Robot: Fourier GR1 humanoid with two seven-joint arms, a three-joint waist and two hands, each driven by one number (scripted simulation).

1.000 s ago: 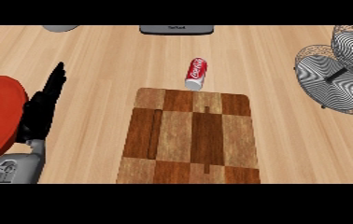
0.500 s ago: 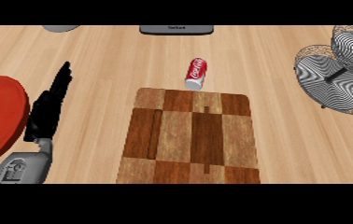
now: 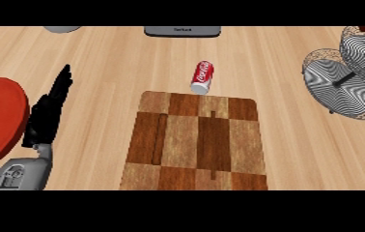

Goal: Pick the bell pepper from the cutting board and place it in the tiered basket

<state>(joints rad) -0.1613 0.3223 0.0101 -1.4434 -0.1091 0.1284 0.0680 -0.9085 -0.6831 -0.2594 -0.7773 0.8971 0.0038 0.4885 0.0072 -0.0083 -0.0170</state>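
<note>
While the left robot hand [image 3: 49, 111] rested released, fingers straight, at the bench's [image 3: 114, 66] left, no bell pepper showed on the checkered wooden cutting board [image 3: 196, 139]; it was already at the striped wire tiered basket [image 3: 339, 81]; finish placing it there.

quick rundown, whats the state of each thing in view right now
cutting board: flat on the counter, nothing on it
soda can: on its side, just beyond the board's far edge
tiered basket: at the right edge, a bit of the red bell pepper shows at the upper tier
red object: cut off by the left edge, can't identify it
left hand: open, fingers straight, beside the red object
bell pepper: partly visible, at the basket's upper tier
</note>
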